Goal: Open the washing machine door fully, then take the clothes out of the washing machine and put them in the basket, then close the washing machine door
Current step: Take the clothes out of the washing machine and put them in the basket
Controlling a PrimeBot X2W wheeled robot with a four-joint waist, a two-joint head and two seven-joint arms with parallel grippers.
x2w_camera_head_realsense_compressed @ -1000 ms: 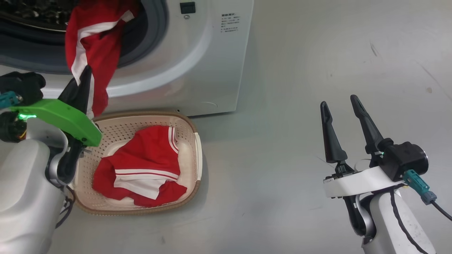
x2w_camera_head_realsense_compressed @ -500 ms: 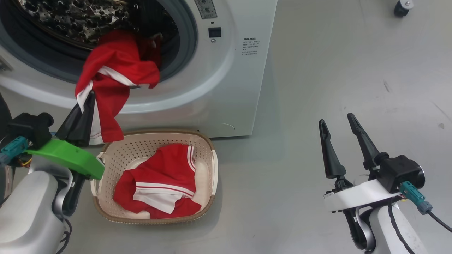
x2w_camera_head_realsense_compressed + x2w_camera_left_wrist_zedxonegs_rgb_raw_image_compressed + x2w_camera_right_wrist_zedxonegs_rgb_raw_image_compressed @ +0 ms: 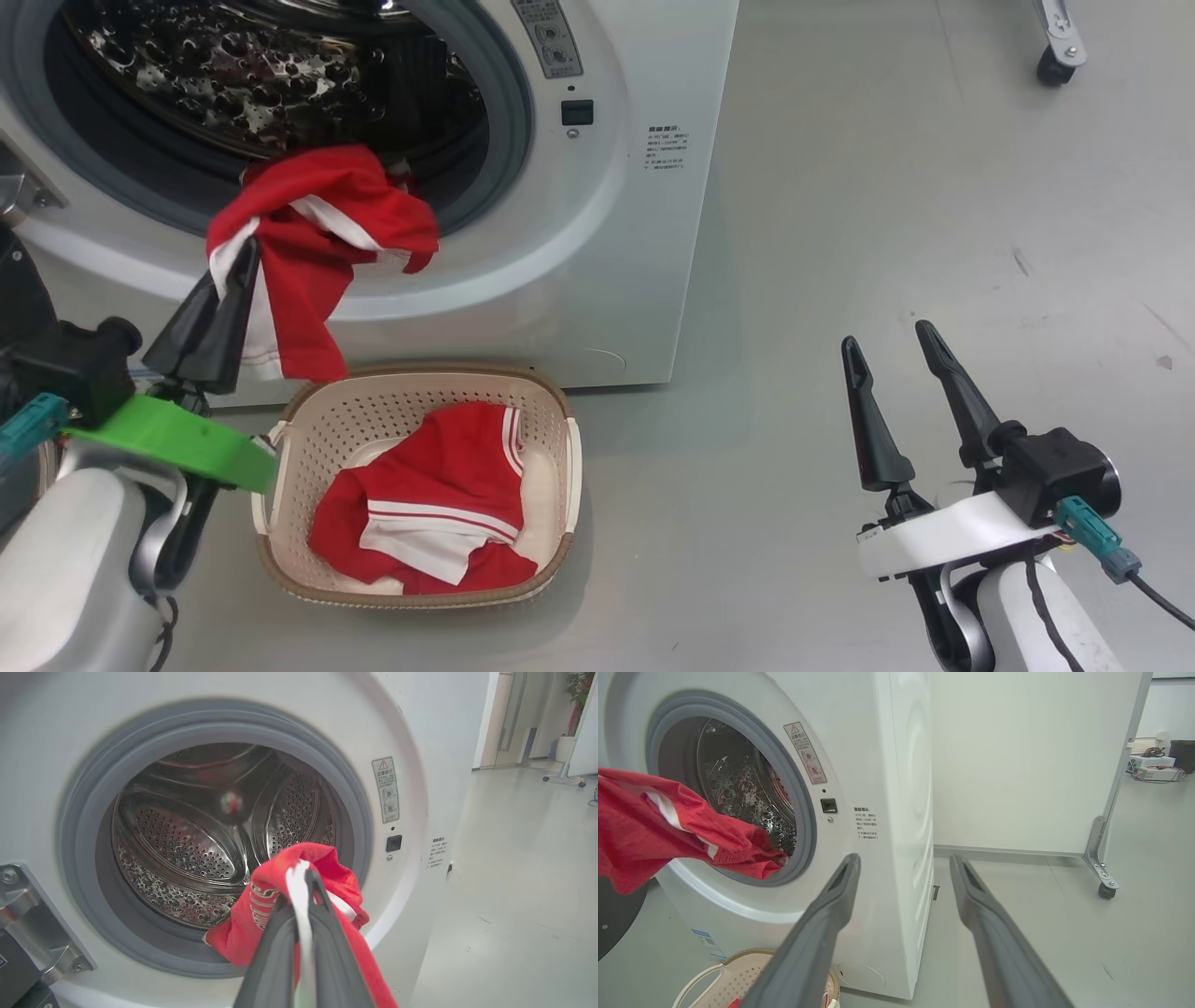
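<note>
Left tool (image 3: 245, 252): narrow, its two dark fingers pinched on the white trim of a red garment (image 3: 322, 233), out in front of the washing machine (image 3: 607, 280).
Right tool (image 3: 885, 336): wide, nothing between its fingers, over bare floor (image 3: 887, 187) to the right of the machine and well apart from any cloth.
Red garment: bunched at the lower lip of the round opening, its tail hanging down to just above the far rim of the basket (image 3: 563, 467). It touches the seal (image 3: 84, 858).
Basket: on the floor, hard against the foot of the machine's front, below the opening.
Second garment (image 3: 420, 504): red with white stripes, lying crumpled inside the basket.
Washing machine door (image 3: 614, 914): swung open to the left.
Head view gives: the basket's inside and both tools at once.
Left wrist view gives: the steel drum (image 3: 187, 840) straight on, with no cloth lying in the part I can see, white print on the held cloth that is too folded to read, and a metal hinge bracket (image 3: 32, 914) at the opening's lower left.
Right wrist view gives: the door's black rim as a dark curve under the hanging cloth, a blue sticker (image 3: 703, 939) low on the front, and a caster (image 3: 1104, 890) on the floor off to the right.
Count: one machine, one basket, two red garments, two tools.
</note>
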